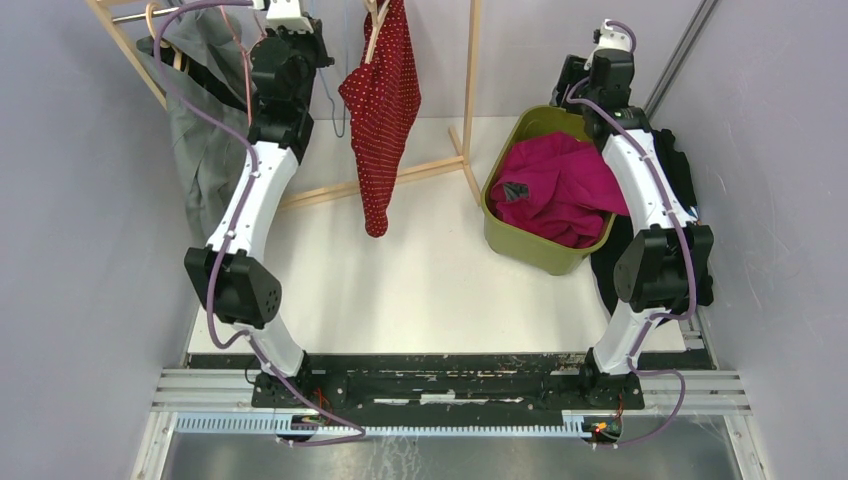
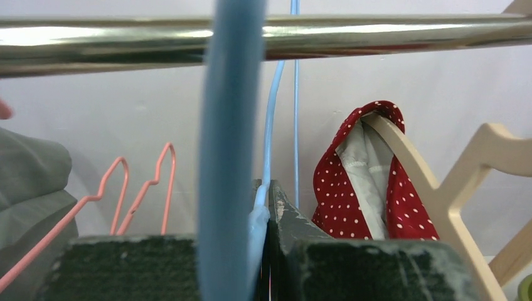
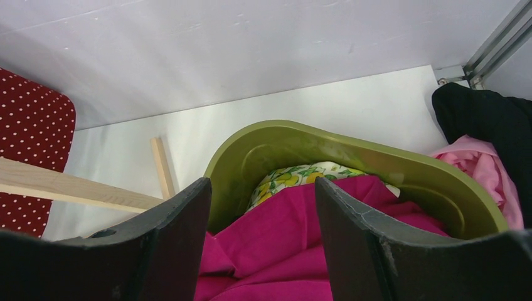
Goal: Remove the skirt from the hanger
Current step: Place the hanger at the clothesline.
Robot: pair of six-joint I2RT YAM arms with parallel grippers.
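The magenta skirt (image 1: 560,190) lies heaped in the olive-green bin (image 1: 530,250) at the table's right side. The right arm reaches forward, its right gripper (image 3: 262,188) hanging over the bin with fingers spread wide, holding nothing. The left arm stretches up to the metal rail (image 2: 408,31), where the left gripper (image 2: 266,188) is pinched shut on the wire of a bare blue hanger (image 2: 229,157). A red polka-dot garment (image 1: 385,100) hangs just beside it on a wooden hanger (image 2: 439,188).

Red skirt (image 1: 383,100) with small white polka dots and pale grey lining (image 2: 370,163), olive-green bin (image 1: 535,250), magenta cloth (image 1: 560,185), yellow-and-green floral fabric (image 3: 295,175), dark grey garment (image 1: 205,150), salmon-pink wire hangers (image 2: 169,182), light-blue hanger (image 2: 229,157), pale wooden hanger (image 2: 446,197), shiny silver rail (image 2: 389,34), white worktop (image 1: 420,280), black garment (image 3: 489,119) and light pink cloth (image 3: 483,169).
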